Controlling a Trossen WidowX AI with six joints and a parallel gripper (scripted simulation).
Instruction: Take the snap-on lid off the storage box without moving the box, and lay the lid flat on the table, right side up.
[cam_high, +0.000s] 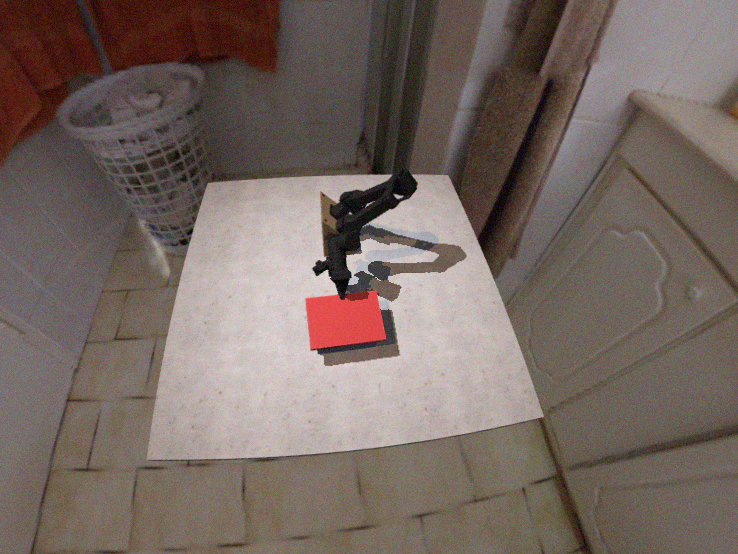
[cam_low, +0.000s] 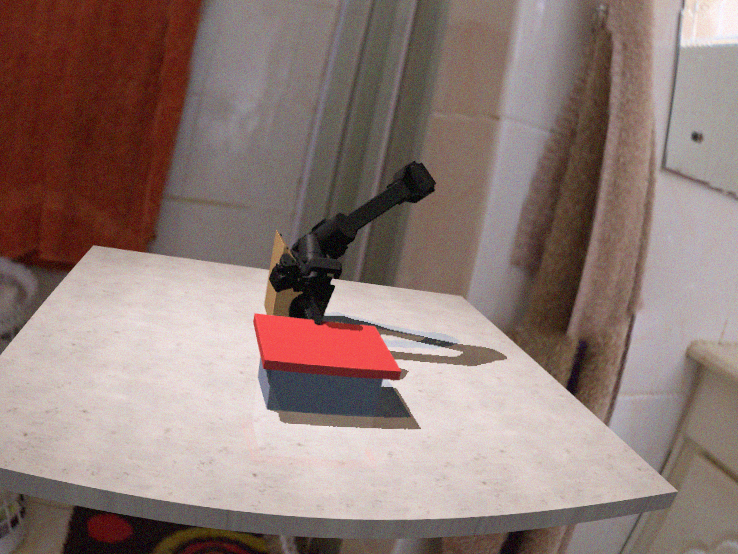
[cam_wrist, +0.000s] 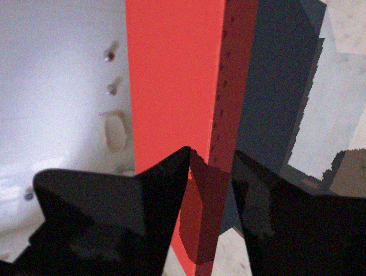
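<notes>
The gripper pinches the rear edge of the red lid, presumably to peel one side free of its snaps; the lid is a thin, flat, matte slab resting on the blue-grey box, a plain rectangular body mid-table on pale speckled stone.

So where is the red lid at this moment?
In the exterior view the red lid sits near the table's middle, over the blue-grey storage box. The gripper pinches its far edge, in front of the arm's base.
</notes>
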